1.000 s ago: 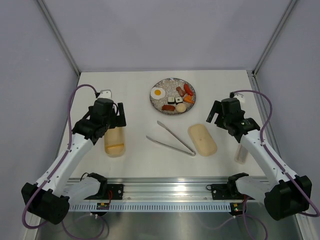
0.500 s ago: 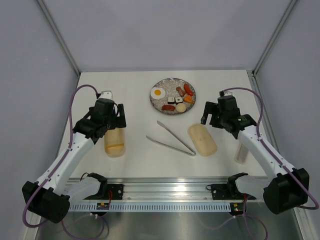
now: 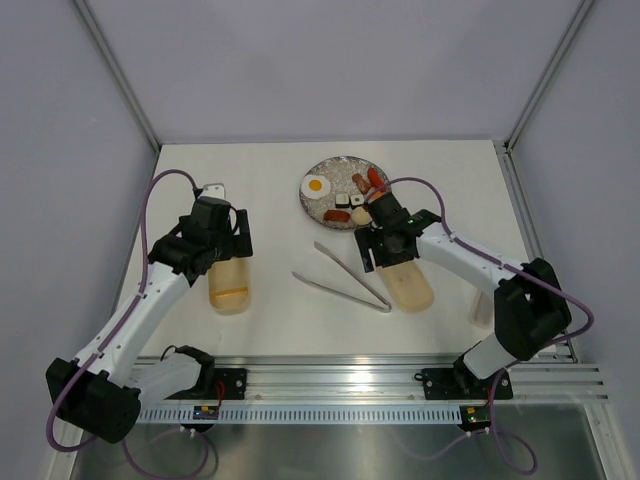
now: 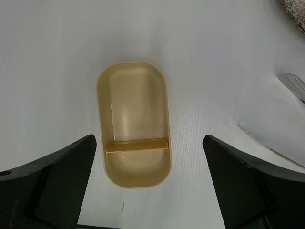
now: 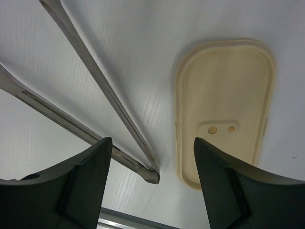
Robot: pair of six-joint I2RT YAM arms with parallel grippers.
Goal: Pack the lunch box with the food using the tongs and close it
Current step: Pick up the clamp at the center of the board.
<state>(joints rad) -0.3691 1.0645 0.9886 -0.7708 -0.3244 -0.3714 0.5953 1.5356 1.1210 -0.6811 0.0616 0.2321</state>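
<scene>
On the left, above the white table: the left gripper, hanging right over the lunch box. Fingers spread wide, one out to each side of the box, up above it and touching nothing. Lunch box flat on the table, open side up, long with round corners, pale yellow, with a little orange wall across it near one end.

In the middle, at the back: a round silver plate with the food on it. A fried egg on the left part, then red-brown sausages, black-and-white sushi rolls, an orange carrot piece and a beige ball at the near edge. All of it on the plate, well apart from the lunch box.

Nearer, between lunch box and lid: the tongs, flat on the table, two thin silver arms open like a V, joined at the end near the lid.

Then the right gripper, up above the table behind the joined end of the tongs, just beside the lid. Fingers spread apart — not pinching the tongs, no touch to be seen. Lid flat on the table, cream, just right of the tongs — close, but with a thin gap of table between.
</scene>
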